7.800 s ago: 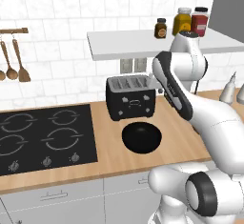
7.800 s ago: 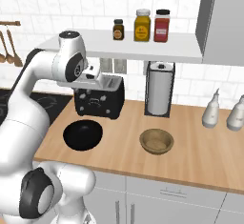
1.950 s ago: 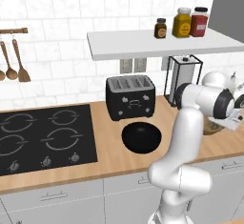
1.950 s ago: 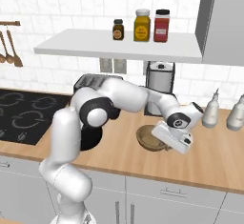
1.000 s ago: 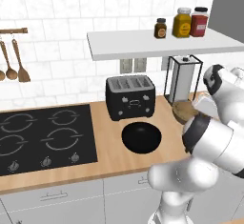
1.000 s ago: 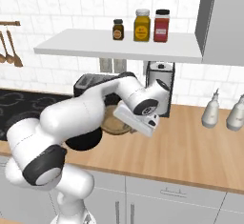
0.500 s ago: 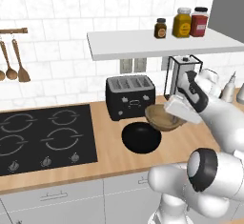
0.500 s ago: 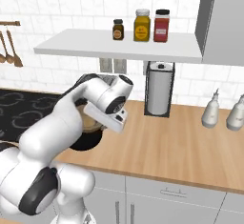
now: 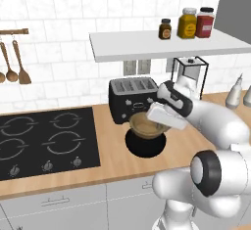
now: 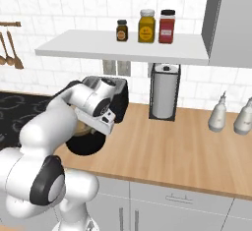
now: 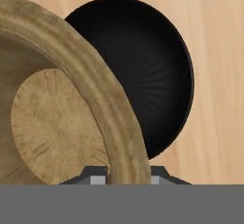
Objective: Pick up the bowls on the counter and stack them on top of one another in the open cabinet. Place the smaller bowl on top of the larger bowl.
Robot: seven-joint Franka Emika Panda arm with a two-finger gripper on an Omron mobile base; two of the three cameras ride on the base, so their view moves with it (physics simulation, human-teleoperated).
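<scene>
The pincer [image 11: 126, 175] was clamped on the rim of the tan bowl [image 9: 146, 126], which it had carried leftward from beside the paper-towel holder [image 10: 165, 91] since two seconds earlier. The bowl now hung just above the black bowl [image 9: 145, 145] on the worktop [image 10: 182, 151], before the toaster [image 9: 135, 98].

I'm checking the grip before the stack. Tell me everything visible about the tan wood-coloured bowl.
The tan wood-coloured bowl is round with a thick, grain-streaked rim and a paler flat bottom inside. It is held mouth-up in the air, slightly tilted, above the glossy black bowl on the light-wood counter, before the black toaster. The gripper is clamped on its rim.
</scene>
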